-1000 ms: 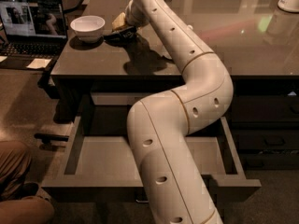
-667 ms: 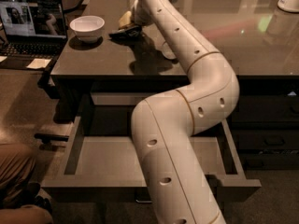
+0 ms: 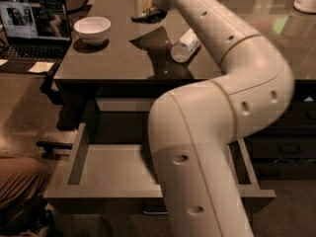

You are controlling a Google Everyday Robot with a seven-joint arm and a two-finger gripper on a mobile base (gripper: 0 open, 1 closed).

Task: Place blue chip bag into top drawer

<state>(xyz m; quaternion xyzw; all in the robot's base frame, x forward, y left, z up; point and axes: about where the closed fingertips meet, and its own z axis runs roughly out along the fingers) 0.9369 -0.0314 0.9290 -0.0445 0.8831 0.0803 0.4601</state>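
Observation:
The blue chip bag (image 3: 148, 17) is a small dark crumpled bag at the far middle of the dark table, hanging just under my gripper (image 3: 151, 5). The gripper is shut on the bag and holds it a little above the tabletop, with its shadow on the table below. My white arm fills the middle and right of the view. The top drawer (image 3: 111, 167) stands pulled open below the table's front edge, with a flat grey bottom. The arm hides the drawer's right part.
A white bowl (image 3: 92, 29) stands at the table's left. A clear plastic bottle (image 3: 184, 46) lies on its side right of the bag. An open laptop (image 3: 32, 22) sits on a lower surface at far left. Dark drawers (image 3: 286, 147) are at right.
The view has not shifted, so the table and drawer appear in the same places. The gripper and bag sit higher and further from the bowl, and the bottle now shows beside the arm.

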